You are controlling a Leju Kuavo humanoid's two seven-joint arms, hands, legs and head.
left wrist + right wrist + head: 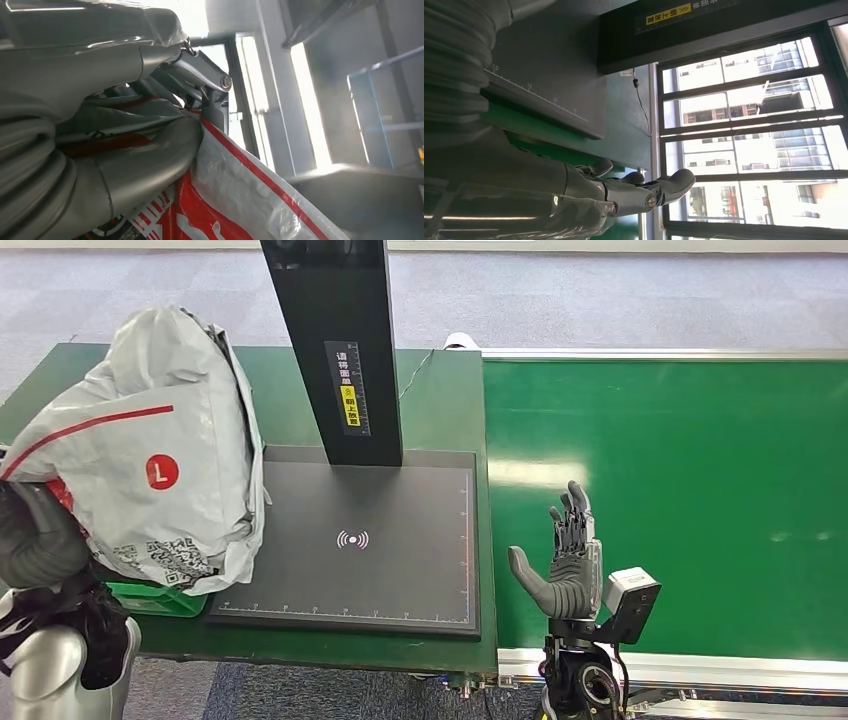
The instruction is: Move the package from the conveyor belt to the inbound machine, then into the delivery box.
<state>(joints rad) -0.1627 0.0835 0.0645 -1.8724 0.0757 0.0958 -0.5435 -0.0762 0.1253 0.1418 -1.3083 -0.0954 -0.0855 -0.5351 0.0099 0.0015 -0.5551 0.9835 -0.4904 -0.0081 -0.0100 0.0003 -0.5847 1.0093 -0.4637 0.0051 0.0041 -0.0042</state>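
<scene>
left hand (100, 150) grips package (150, 450) beside scanner pad (400, 540) | right hand (568, 560) empty, fingers spread over belt (680, 500)

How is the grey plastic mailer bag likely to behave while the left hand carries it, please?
The mailer bag looks crumpled and sagging, so it is probably floppy and will drape rather than hold shape. Its glossy film, seen against the left hand, suggests it could slip. It bulges softly, so it seems light for its size.

Your black post (335, 340) rises from the back of the scanner pad (400, 570) and blocks passage there. The bag (150, 450) overhangs the pad's left edge. The belt (700, 490) beyond your right hand (568, 565) lies bare.
</scene>
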